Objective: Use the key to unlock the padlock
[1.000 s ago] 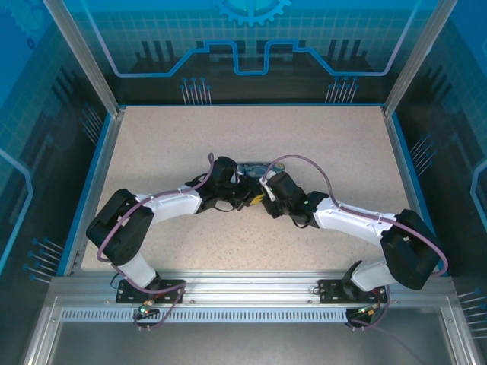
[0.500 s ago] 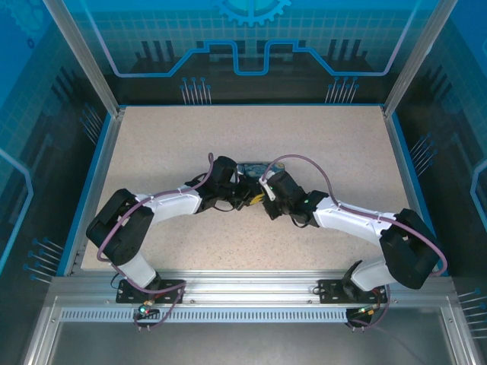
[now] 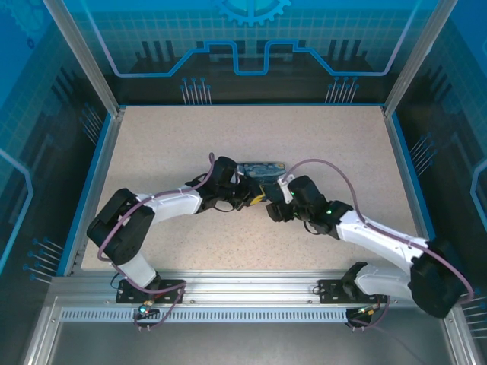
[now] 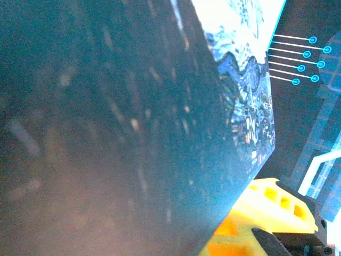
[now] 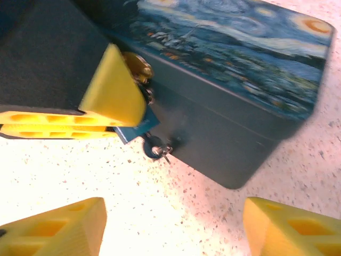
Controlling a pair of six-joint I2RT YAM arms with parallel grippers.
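The left arm and the right arm look the same: behind each hand comes a smooth white shell. The joints are rounded black housings, the biggest ones farthest from the left hand and the right hand. A thin purple cable runs along each arm from behind the hand. The fingers are yellow wedges with hollow ribbed sides. A small green light glows just behind the right hand. Bolted black plates carry both arms.

You have a speckled beige table with a blue edge. One painted box is tipped up on it near the middle, its dark front side turned upward.
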